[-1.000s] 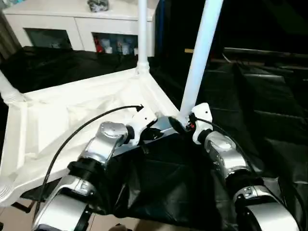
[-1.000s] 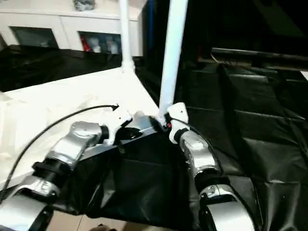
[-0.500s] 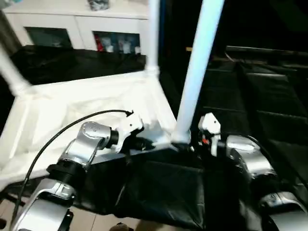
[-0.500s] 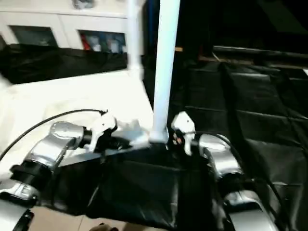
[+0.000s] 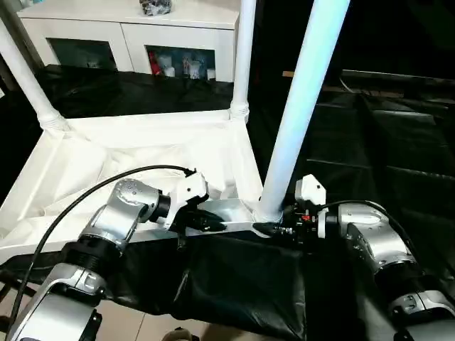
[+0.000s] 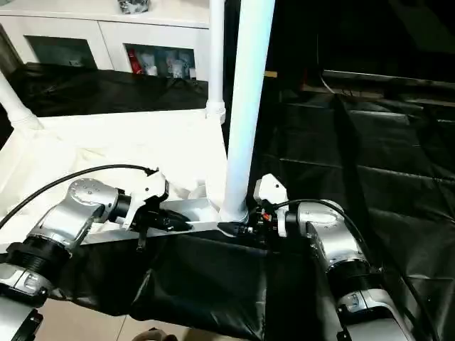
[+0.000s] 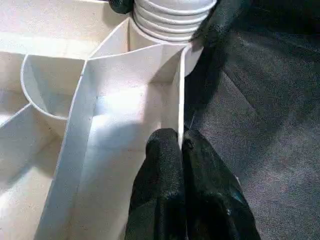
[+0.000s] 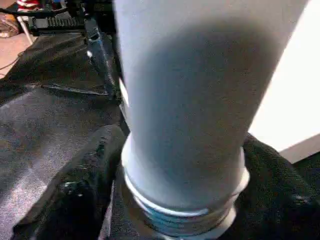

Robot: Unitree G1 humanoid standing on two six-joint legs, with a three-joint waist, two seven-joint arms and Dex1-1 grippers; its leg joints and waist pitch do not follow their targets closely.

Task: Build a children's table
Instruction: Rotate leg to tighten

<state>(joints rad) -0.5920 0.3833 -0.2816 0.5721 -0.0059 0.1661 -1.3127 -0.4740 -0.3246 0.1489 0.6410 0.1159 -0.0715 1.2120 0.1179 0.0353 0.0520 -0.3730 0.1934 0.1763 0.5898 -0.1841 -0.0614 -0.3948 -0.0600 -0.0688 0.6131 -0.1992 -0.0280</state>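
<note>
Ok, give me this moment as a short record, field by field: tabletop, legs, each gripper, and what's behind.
tabletop: white tabletop lying underside up on black sheeting
legs fitted: three stand in corner sockets: near leg, far leg, left leg
left gripper: left gripper shut on the tabletop's near edge wall
right gripper: right gripper, fingers either side of the near leg's base
background: white cabinet with glass-fronted doors
</note>
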